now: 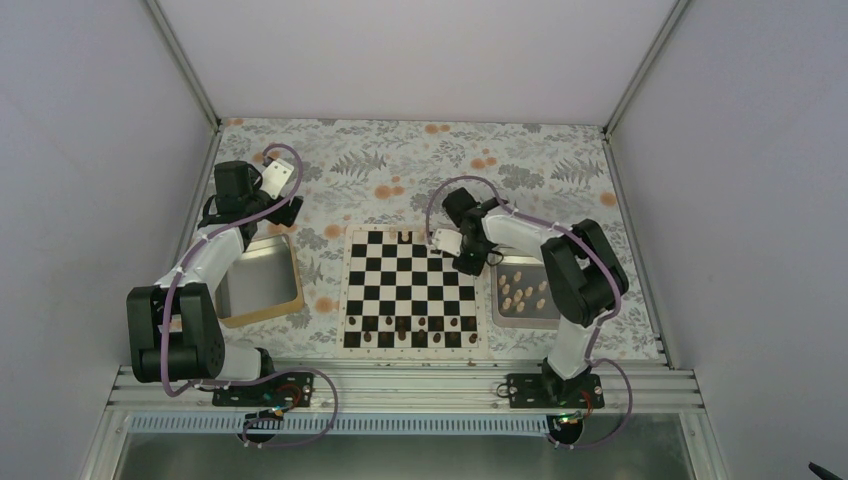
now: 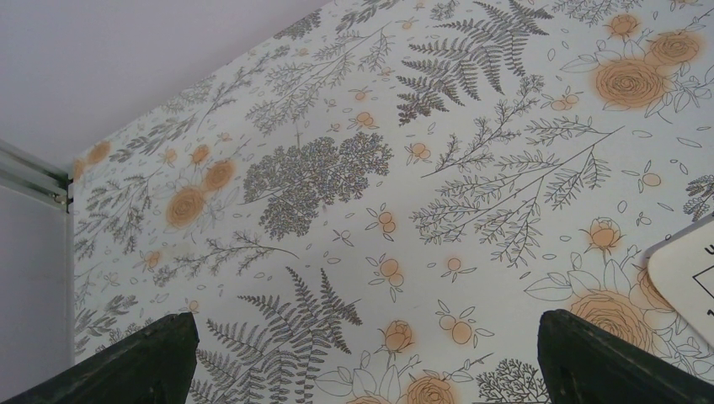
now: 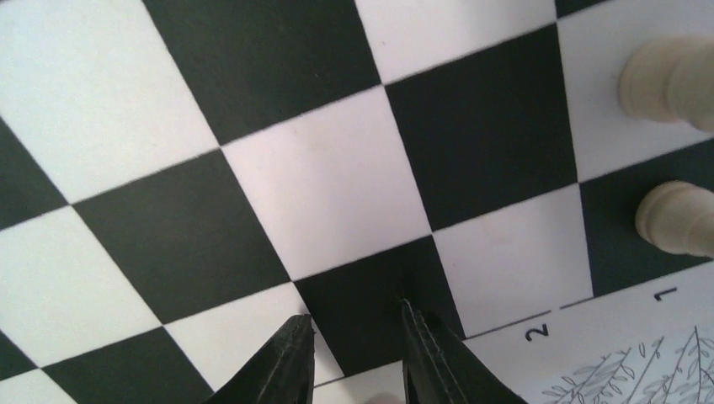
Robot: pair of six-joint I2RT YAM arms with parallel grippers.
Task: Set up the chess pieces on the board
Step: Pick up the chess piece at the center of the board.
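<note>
The board (image 1: 410,285) lies in the middle of the table. Dark brown chessmen (image 1: 408,330) fill its near rows. A few tan chess pieces (image 1: 403,237) stand at its far edge, and two show in the right wrist view (image 3: 674,80). My right gripper (image 1: 462,262) hangs low over the board's far right squares (image 3: 328,185). Its jaws stand a narrow gap apart (image 3: 355,313), with a pale blur between them at the frame's bottom edge. My left gripper (image 1: 290,212) is wide open and empty over the floral cloth (image 2: 362,324).
A steel tray (image 1: 525,322) right of the board holds several loose tan pieces (image 1: 522,290). A wood-rimmed tray (image 1: 262,315) lies left of the board. The board's corner shows in the left wrist view (image 2: 686,273). White walls close in three sides.
</note>
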